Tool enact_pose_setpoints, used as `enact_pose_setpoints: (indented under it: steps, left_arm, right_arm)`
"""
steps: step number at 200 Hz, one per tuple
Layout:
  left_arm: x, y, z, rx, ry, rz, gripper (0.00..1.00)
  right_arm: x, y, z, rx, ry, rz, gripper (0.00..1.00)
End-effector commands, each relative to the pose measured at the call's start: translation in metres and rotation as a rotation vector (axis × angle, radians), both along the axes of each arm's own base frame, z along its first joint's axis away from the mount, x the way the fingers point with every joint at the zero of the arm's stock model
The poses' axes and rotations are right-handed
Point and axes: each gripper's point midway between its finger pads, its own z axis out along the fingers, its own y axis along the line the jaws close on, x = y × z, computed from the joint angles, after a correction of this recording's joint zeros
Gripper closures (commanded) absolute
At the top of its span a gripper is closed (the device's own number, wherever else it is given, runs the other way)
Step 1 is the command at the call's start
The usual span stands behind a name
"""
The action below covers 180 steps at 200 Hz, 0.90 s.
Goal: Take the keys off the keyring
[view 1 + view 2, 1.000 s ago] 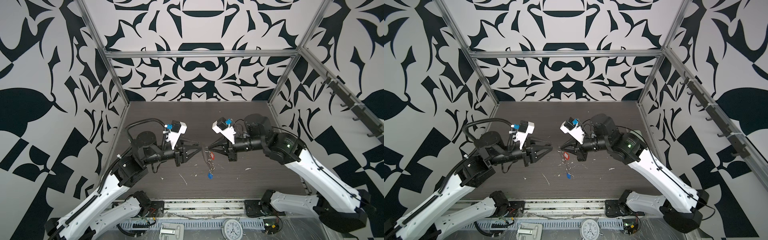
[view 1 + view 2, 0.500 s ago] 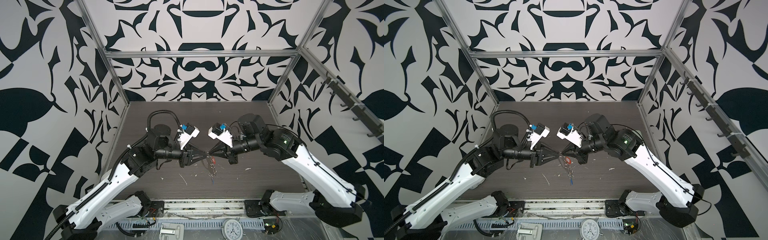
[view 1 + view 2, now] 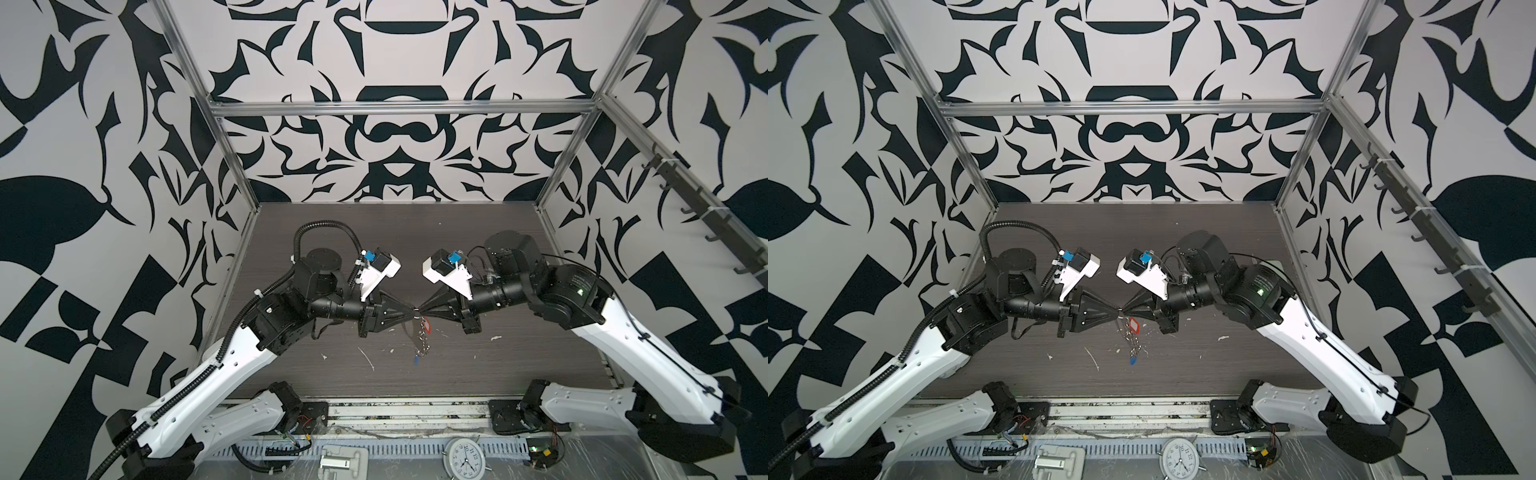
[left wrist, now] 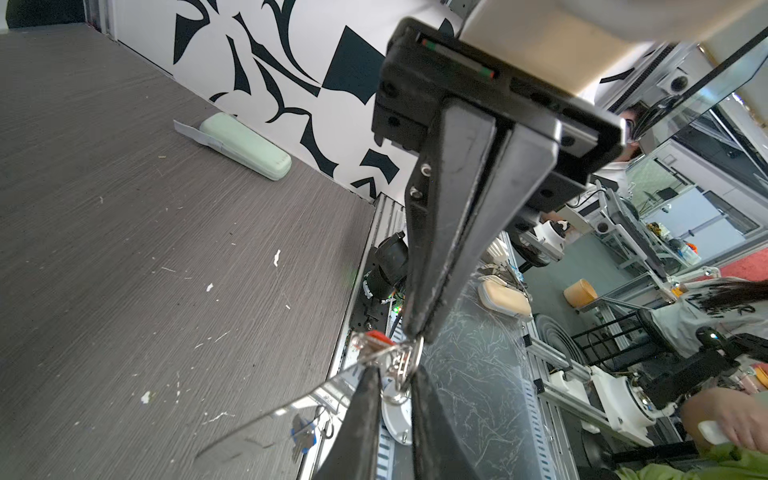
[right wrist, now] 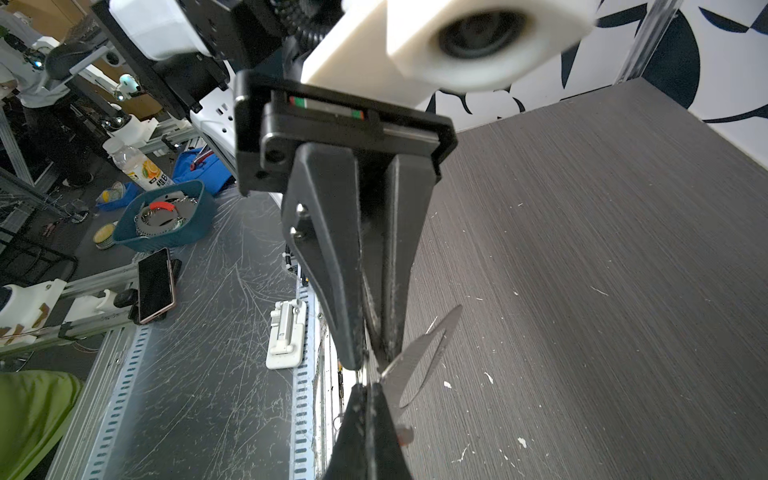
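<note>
Both grippers meet tip to tip above the middle of the table. My right gripper (image 3: 420,309) (image 5: 368,388) is shut on the top ring of the keyring (image 3: 423,340) (image 3: 1130,338), whose chain hangs down from it. The red-tagged key (image 3: 1133,326) (image 4: 374,338) hangs just below the tips. The blue-tagged key (image 3: 417,362) (image 3: 1133,360) dangles at the chain's low end. The flat grey D-shaped loop (image 5: 419,361) sticks out sideways. My left gripper (image 3: 411,311) (image 4: 395,370) has its jaws a narrow gap apart with silver rings between them. Whether the pads press the rings does not show.
A pale-green oblong case (image 4: 245,145) lies against the right wall. White scraps (image 3: 368,358) litter the dark table (image 3: 498,365). A small clock (image 3: 463,459) and a white clip (image 3: 338,461) sit on the front ledge beyond the table's edge.
The left arm has swung right until its tips meet the right gripper's, and its jaws have narrowed round the rings. The right gripper has kept its hold.
</note>
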Motion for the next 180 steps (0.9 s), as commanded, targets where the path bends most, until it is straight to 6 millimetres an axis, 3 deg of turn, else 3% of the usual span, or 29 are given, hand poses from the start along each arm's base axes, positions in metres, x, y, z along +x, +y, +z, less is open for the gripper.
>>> enact_pose_setpoints:
  steps: [1, 43, 133, 168, 180]
  left_arm:
    - [-0.002, 0.0, 0.003, -0.004, -0.008, -0.014, 0.84]
    - [0.001, -0.002, 0.003, -0.004, -0.014, -0.002, 0.9]
    - [0.008, 0.0, 0.003, 0.009, -0.032, 0.044, 0.88]
    - [0.014, 0.001, 0.002, 0.018, -0.043, 0.079, 1.0]
    - [0.017, 0.002, 0.003, 0.014, -0.053, 0.098, 1.0]
  right_arm:
    - [-0.005, 0.004, 0.016, 0.064, -0.025, 0.031, 1.0]
    - [-0.002, 0.007, 0.015, 0.058, -0.019, 0.018, 1.0]
    - [0.005, 0.013, 0.011, 0.017, -0.044, -0.043, 1.0]
    - [0.005, 0.015, 0.012, 0.016, -0.05, -0.051, 1.0]
    - [0.006, 0.015, 0.012, 0.018, -0.051, -0.056, 1.0]
